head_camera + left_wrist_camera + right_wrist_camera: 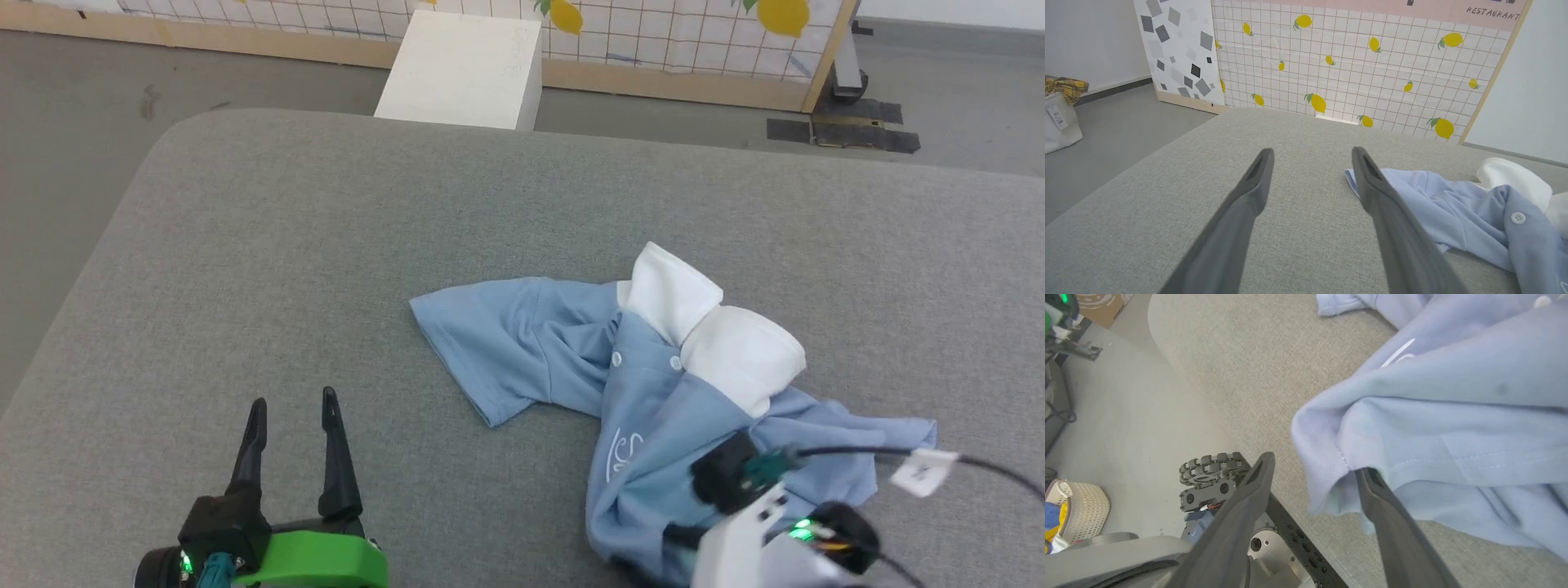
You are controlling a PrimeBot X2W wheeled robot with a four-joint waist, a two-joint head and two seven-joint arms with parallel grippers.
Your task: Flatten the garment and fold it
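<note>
1. The garment (653, 408) sits crumpled on the near right part of the grey bench (326, 245), hem bunched at the near edge.
2. Right hand (1316, 463): fingers spread, a hem corner brushing one fingertip, nothing pinched. It looks set to leave that corner and go to the collar and right sleeve.
3. Left hand (294, 404): spread wide over bare bench near the sleeve (490, 351), likely waiting its turn.
4. Chest side up. The white collar (710, 327) points away and rightward, and the long axis runs collar to hem, far to near. That sleeve juts left.

Open grey surface (286, 269) left; garment (531, 343) (crumpled) blocks right.
</note>
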